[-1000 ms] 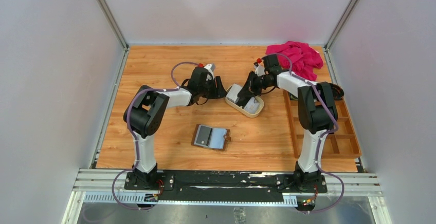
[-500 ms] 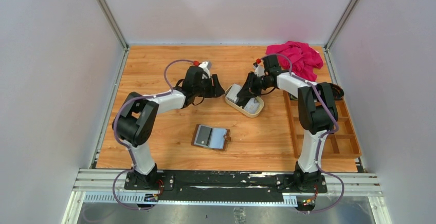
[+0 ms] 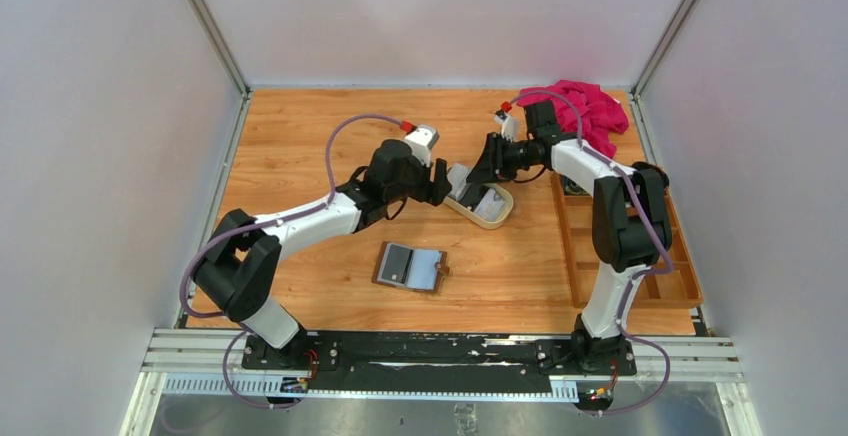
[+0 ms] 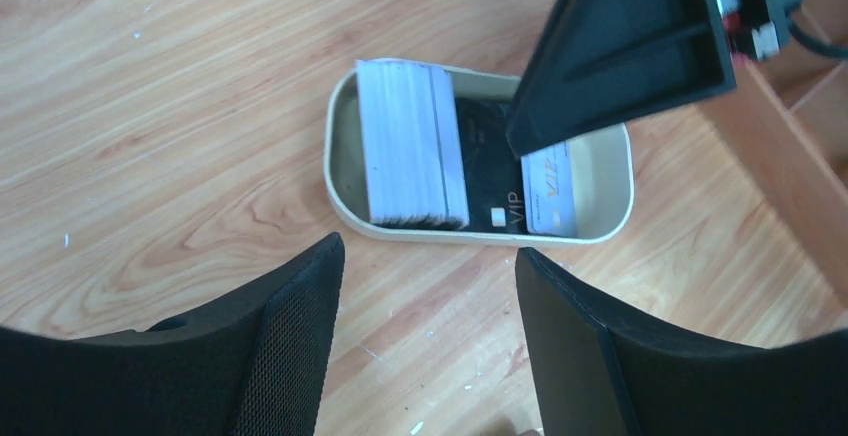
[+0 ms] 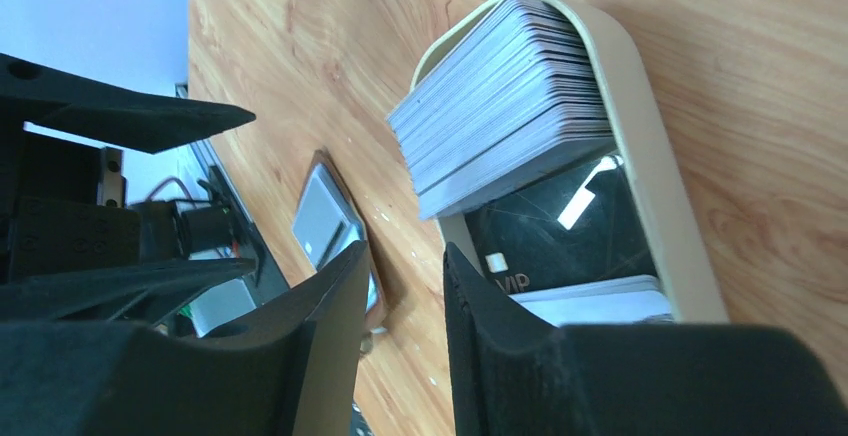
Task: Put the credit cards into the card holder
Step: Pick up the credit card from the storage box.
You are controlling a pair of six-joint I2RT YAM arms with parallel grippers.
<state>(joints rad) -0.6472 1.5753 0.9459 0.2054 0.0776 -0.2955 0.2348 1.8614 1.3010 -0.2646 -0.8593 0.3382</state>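
The credit cards lie in a cream oval tray (image 4: 480, 233): a thick grey-white stack (image 4: 405, 146) at its left end, a black card (image 4: 488, 161) and a white card (image 4: 550, 194) beside it. My left gripper (image 4: 428, 251) hovers open just short of the tray's near rim, nothing between its fingers. The right gripper (image 5: 405, 251) hangs over the tray's right part, its jaws a narrow gap apart and empty; one finger (image 4: 630, 36) shows above the black card. The card holder (image 3: 411, 267), a brown wallet, lies open nearer the arm bases, grey pockets up.
A wooden compartment box (image 3: 640, 256) runs along the right edge. A pink cloth (image 3: 590, 111) is bunched in the far right corner. White walls close in the wooden table (image 3: 300, 136) on three sides.
My left arm has swung right, up to the tray, with its jaws spreading. The right gripper has lifted a little off the cards and its jaws have parted.
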